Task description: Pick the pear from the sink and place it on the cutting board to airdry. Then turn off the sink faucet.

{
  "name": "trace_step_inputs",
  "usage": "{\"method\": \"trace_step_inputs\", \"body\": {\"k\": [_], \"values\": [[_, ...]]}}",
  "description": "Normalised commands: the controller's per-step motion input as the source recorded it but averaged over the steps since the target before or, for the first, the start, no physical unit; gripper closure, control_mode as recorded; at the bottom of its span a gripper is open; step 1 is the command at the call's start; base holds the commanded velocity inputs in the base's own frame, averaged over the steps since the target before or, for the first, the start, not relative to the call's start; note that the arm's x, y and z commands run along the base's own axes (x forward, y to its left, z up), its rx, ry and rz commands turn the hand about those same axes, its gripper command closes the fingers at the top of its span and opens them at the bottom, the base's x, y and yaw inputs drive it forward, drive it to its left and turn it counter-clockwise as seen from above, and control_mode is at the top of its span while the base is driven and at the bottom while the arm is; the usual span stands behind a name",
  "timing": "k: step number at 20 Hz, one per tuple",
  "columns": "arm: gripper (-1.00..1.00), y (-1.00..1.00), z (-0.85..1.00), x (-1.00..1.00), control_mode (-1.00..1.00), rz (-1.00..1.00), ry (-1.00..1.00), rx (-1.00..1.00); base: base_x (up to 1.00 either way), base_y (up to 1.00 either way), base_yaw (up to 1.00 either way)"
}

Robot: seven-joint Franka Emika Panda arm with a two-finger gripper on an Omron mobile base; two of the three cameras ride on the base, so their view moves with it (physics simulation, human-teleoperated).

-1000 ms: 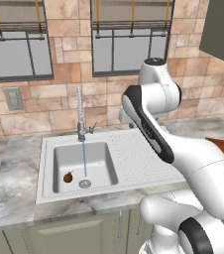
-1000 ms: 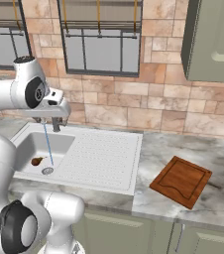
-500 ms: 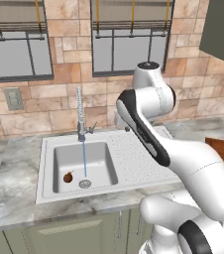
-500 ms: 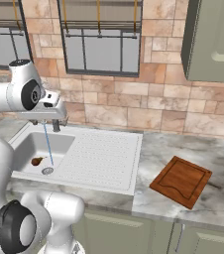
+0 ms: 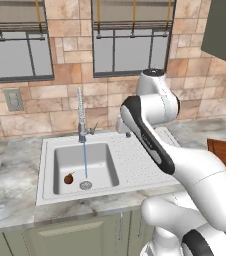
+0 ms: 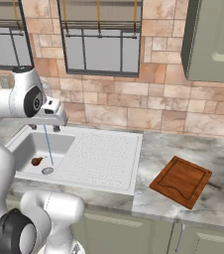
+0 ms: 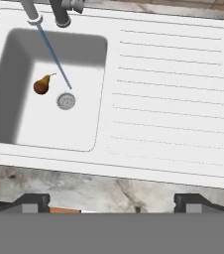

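Marbled grey surface [image 6: 183, 149] carried the light grey sink [image 7: 173, 74]; the small brown-golden pear [image 7: 42, 85] lay in its basin beside the drain, clear of the running water, while the empty tool [image 7: 112, 202] gaped wide above, presumably to reach it.

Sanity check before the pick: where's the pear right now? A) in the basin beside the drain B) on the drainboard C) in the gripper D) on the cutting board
A: the pear lies on the floor of the sink basin, just beside the drain, with the gripper open and well above it.
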Motion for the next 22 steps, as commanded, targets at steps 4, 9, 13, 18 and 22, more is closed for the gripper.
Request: {"method": "trace_step_inputs", "body": {"k": [4,9,13,18,22], "values": [[-1.00,0.01,-0.11,-0.01,-1.00,0.00,0.01,0.20,0.00,0.00,0.00],[-1.00,0.20,-0.08,0.00,-1.00,0.00,0.00,0.03,0.00,0.00,0.00],[-1.00,0.39,0.00,0.00,-1.00,0.00,0.00,-0.01,0.00,0.00,0.00],[-1.00,0.19,-0.03,0.00,-1.00,0.00,0.00,0.00,0.00,0.00,0.00],[-1.00,0.15,-0.18,0.03,-1.00,0.00,0.00,0.00,0.00,0.00,0.00]]}}
